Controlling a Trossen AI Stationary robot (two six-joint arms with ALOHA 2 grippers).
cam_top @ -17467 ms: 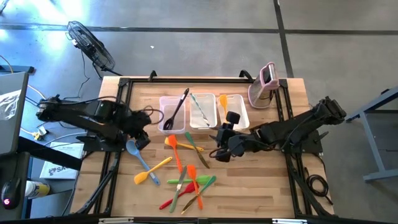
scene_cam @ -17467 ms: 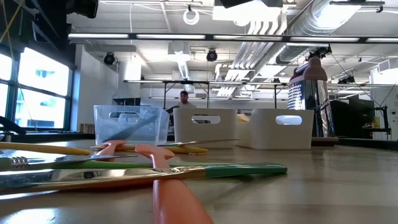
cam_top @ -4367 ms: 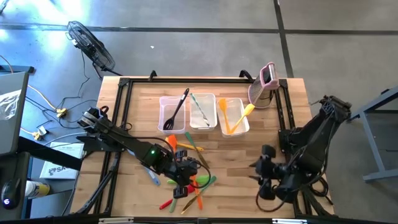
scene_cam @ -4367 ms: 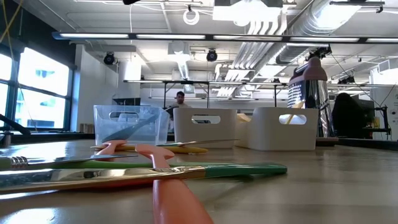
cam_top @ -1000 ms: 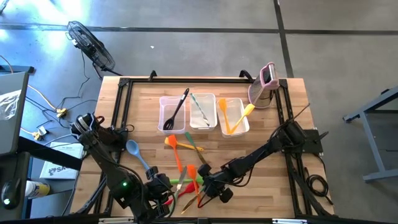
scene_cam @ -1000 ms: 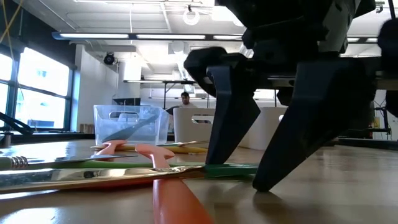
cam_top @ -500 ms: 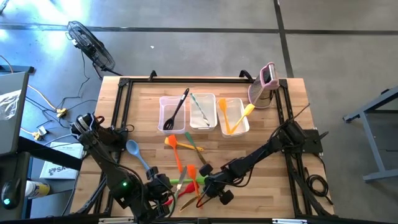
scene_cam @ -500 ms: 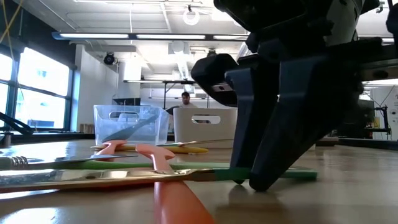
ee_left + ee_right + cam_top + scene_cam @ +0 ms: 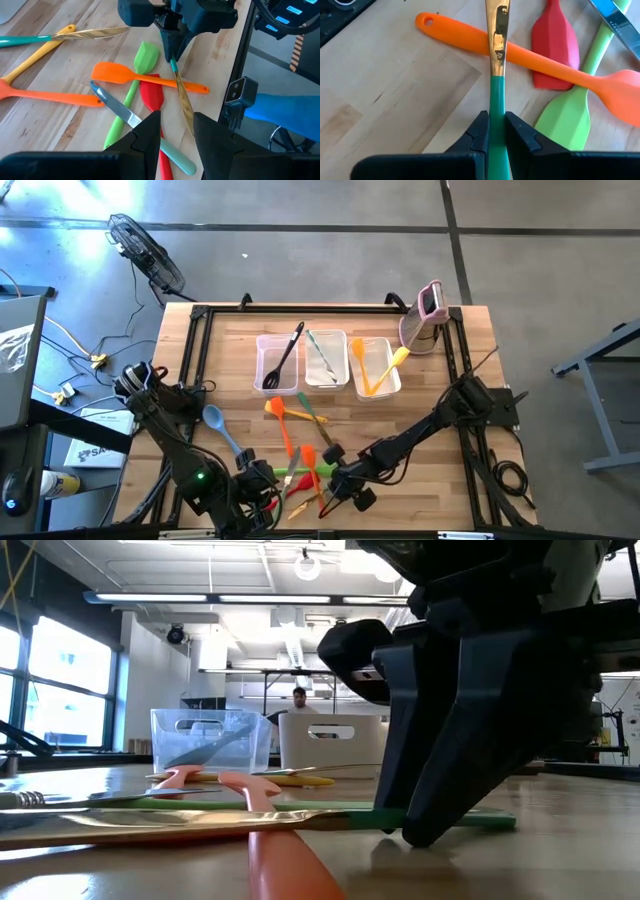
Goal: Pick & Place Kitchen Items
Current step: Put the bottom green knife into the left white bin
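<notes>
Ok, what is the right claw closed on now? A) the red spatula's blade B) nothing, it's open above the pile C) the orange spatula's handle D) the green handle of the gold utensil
D: in the right wrist view the right claw pinches the green handle of the gold utensil, which lies across the orange spatula.

From my remote station: grey concrete floor [image 9: 330, 270] surrounds the wooden table [image 9: 230, 370]; a fan [image 9: 145, 252] lies beyond it, ceiling ducts [image 9: 440, 595] overhead.
</notes>
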